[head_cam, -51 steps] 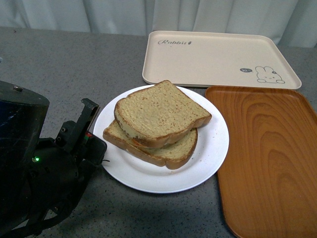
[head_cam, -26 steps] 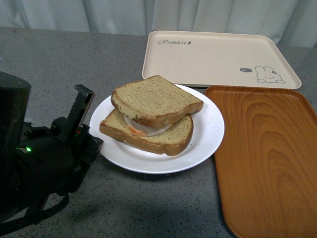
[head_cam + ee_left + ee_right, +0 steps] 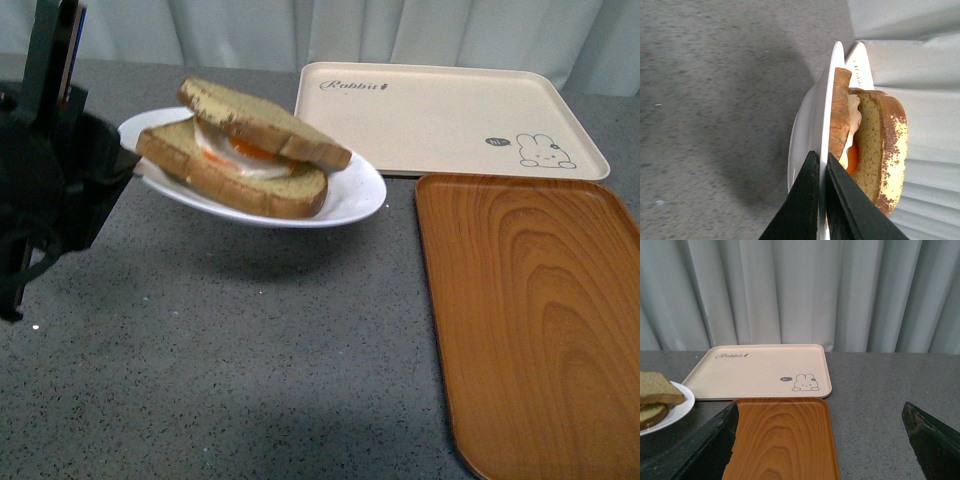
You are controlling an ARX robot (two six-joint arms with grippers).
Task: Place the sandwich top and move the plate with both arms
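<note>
In the front view the left arm (image 3: 45,190) is cut off by the picture's edge, and its dark bulk hides where the left gripper (image 3: 821,159) meets the plate (image 3: 352,196). Only the left wrist view shows this: the two black fingers (image 3: 805,200) are pinched narrow on the plate's rim, one on each face. The plate is seen edge-on there, with part of its underside showing. The plate hangs clear of the grey surface (image 3: 250,350), tilted, with its shadow below. The sandwich top (image 3: 265,122) lies just past the left gripper's fingertips, on a fried egg (image 3: 245,155) and a lower slice (image 3: 230,182), and sits slightly askew of that slice. The right gripper (image 3: 820,412) does not appear in the front view. Its own wrist view shows only the two finger ends at the picture's corners, spread wide with nothing between them. Ahead of the right gripper lie the wooden tray (image 3: 782,440) and, beyond it, the beige tray (image 3: 760,372) before a pale curtain (image 3: 790,290). A sliver of plate and bread is cut off at that view's edge. The beige tray bears the word "Rabbit" and a small rabbit drawing, whose speech bubble is too small to read.
</note>
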